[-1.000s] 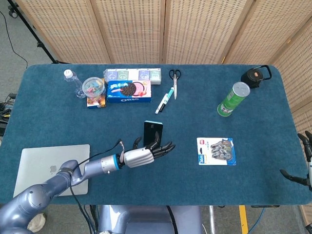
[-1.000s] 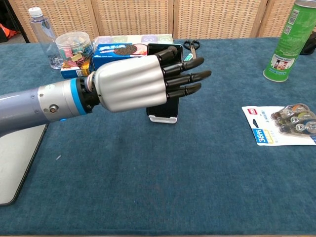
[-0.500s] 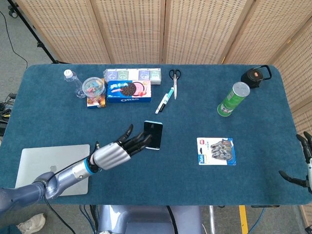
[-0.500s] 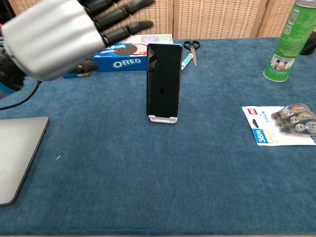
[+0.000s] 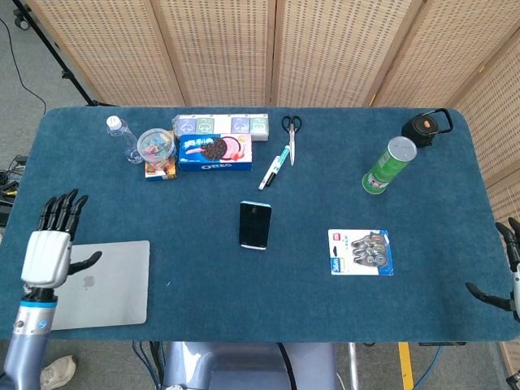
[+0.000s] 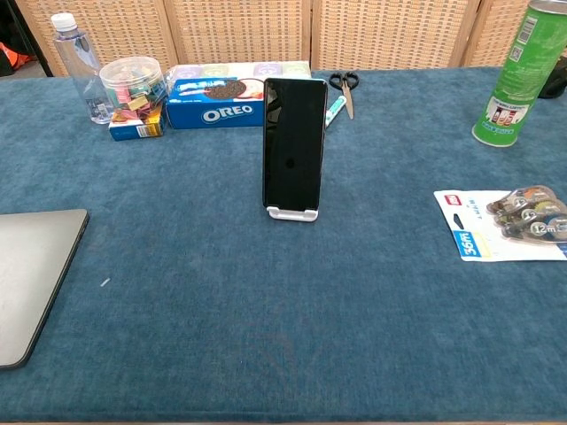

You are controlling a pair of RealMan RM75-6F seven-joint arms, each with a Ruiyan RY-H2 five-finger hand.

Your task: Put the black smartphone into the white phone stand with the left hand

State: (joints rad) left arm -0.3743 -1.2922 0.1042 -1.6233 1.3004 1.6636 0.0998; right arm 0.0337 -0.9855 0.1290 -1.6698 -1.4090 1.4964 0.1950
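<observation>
The black smartphone (image 6: 294,143) stands upright in the white phone stand (image 6: 292,213) near the middle of the table; in the head view the black smartphone (image 5: 254,224) appears just left of centre, with only the stand's white lip (image 5: 253,247) showing under it. My left hand (image 5: 52,243) hangs open at the table's left edge, fingers spread, above the laptop's corner and far from the phone. My right hand (image 5: 510,268) shows only partly at the right edge of the head view, fingers apart, holding nothing. Neither hand appears in the chest view.
A silver laptop (image 5: 93,284) lies at the front left. Along the back stand a water bottle (image 5: 119,135), a tub of clips (image 5: 155,146), an Oreo box (image 5: 214,152), scissors (image 5: 291,134) and a pen (image 5: 275,166). A green can (image 5: 387,166) and a blister pack (image 5: 360,252) sit on the right.
My left hand has let go of the phone and drawn back left to the table's edge, out of the chest view. The phone stays standing in the stand.
</observation>
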